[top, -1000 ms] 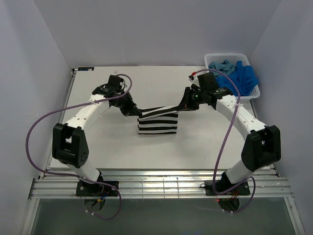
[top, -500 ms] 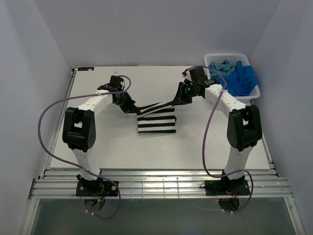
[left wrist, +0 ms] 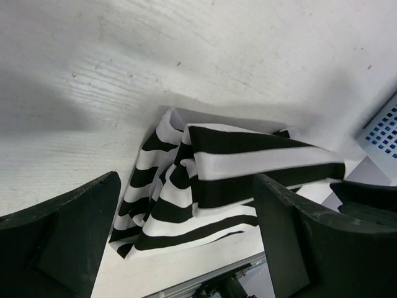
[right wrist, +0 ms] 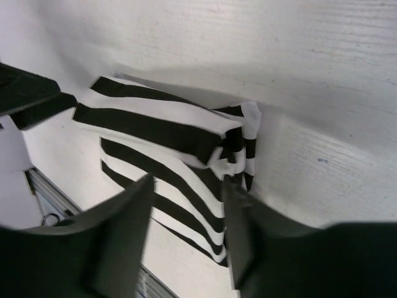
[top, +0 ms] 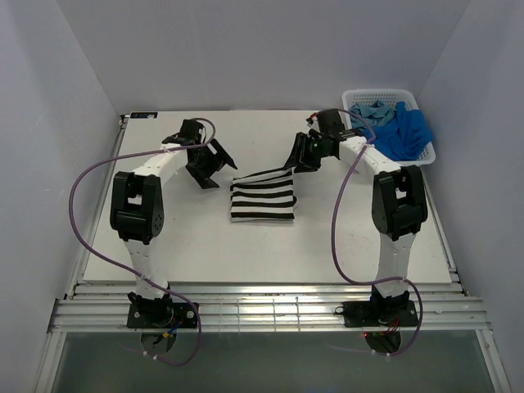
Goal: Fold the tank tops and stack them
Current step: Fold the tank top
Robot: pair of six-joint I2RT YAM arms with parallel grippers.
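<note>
The black-and-white striped tank top (top: 262, 197) lies folded in a small rectangle mid-table; its far right corner still peaks up a little. My left gripper (top: 210, 167) hangs open just left of its far edge, nothing between the fingers. In the left wrist view the striped top (left wrist: 205, 186) lies beyond the wide-open left gripper (left wrist: 186, 186). My right gripper (top: 295, 155) is at the top's far right corner with its jaws apart. Through the right wrist camera, the right gripper (right wrist: 188, 186) is blurred and the bunched corner of the striped top (right wrist: 167, 133) lies free. Royal blue (top: 407, 131) and teal (top: 370, 109) tank tops sit in the basket.
The white lattice basket (top: 385, 92) stands at the table's far right corner; a piece of it (left wrist: 381, 133) shows in the left wrist view. White walls close in on three sides. A metal rail (top: 262, 303) runs along the near edge by the arm bases.
Both grippers opened and let go of the striped top. Its lifted far edge dropped onto the folded pile. Both arms drew back toward the far side.
</note>
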